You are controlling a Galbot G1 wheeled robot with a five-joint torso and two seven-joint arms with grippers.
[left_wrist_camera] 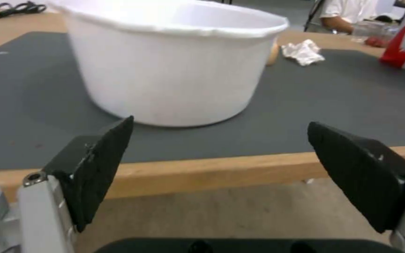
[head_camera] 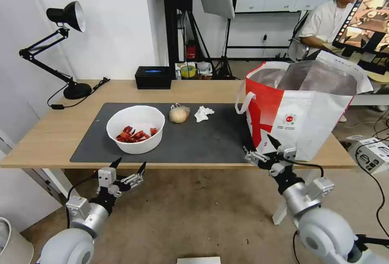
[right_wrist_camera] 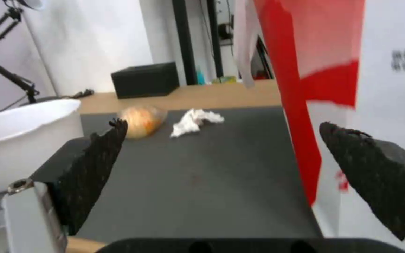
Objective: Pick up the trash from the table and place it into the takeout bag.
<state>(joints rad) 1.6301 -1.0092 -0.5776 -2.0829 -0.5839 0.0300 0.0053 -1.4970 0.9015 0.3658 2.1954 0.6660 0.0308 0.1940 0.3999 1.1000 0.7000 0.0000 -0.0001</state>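
On the table [head_camera: 52, 134] a dark grey mat [head_camera: 202, 142] carries the trash: a white bowl [head_camera: 135, 128] [left_wrist_camera: 174, 70] of red shell scraps, a beige wrapped lump [head_camera: 178, 114] [right_wrist_camera: 141, 121] and a crumpled white tissue [head_camera: 203, 113] [right_wrist_camera: 194, 120]. The white and red takeout bag [head_camera: 300, 106] [right_wrist_camera: 334, 70] stands open on the table's right end. My left gripper [head_camera: 130, 164] [left_wrist_camera: 221, 123] hangs open just before the table's front edge, facing the bowl. My right gripper [head_camera: 261, 148] [right_wrist_camera: 222, 123] is open at the front edge, close beside the bag's near left corner.
A black tissue box [head_camera: 153, 77] sits at the table's back edge, and a black desk lamp [head_camera: 60, 45] stands at the back left corner. A white box [head_camera: 372, 152] lies on the floor at right. The wrapped lump and the tissue lie between the bowl and the bag.
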